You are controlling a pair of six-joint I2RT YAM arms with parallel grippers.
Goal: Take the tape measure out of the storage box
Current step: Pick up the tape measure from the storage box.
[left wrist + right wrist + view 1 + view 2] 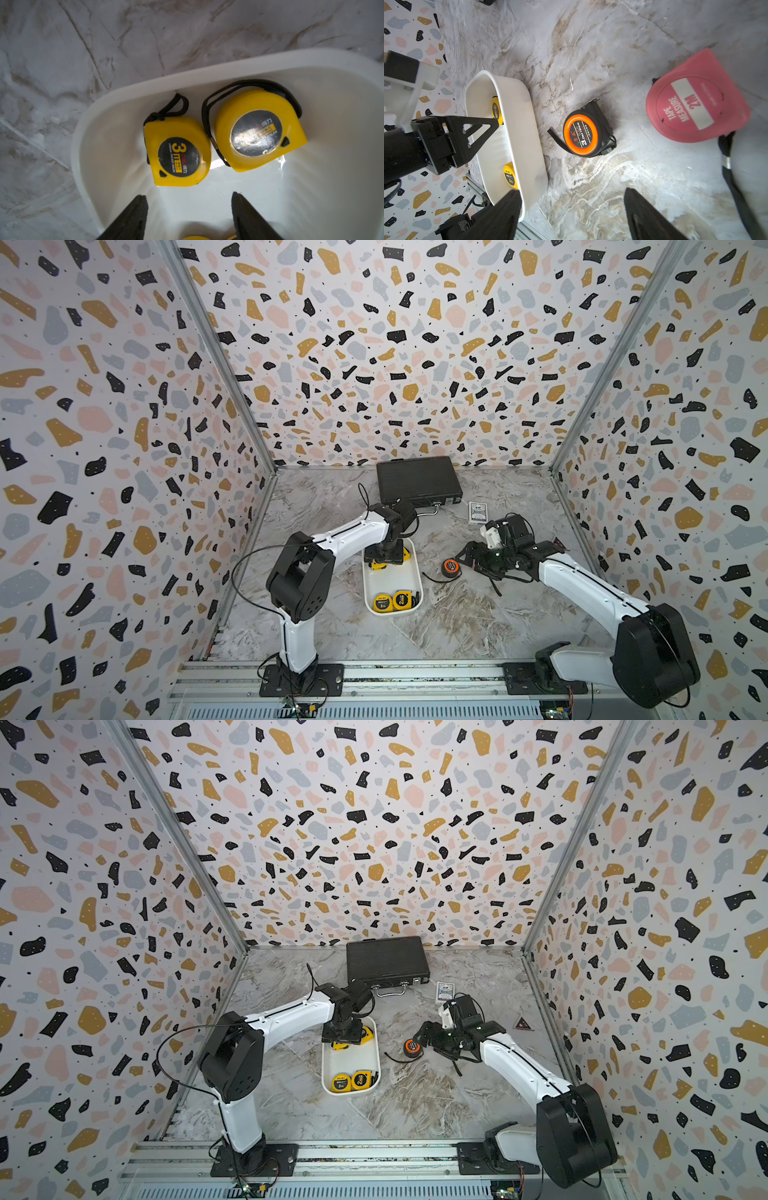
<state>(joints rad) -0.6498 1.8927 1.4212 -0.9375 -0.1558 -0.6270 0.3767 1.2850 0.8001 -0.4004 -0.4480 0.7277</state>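
Tape measure, yellow, lies at the far end of the box and is mostly covered in both top views by the left gripper. This gripper points down into the box. In the left wrist view its fingers stand apart with a yellow sliver of the tape measure between them; whether they press on it cannot be told. A 3 m tape and a second tape, both yellow, lie side by side at the near end of the box. The box stands left of centre on the desk, its long side running near to far. An orange tape lies on the desk right of the box, apart from its wall, with a red tape near it. The right gripper hangs above them, fingers wide, nothing between. A black case lies at the far edge, with a card pack just beside it
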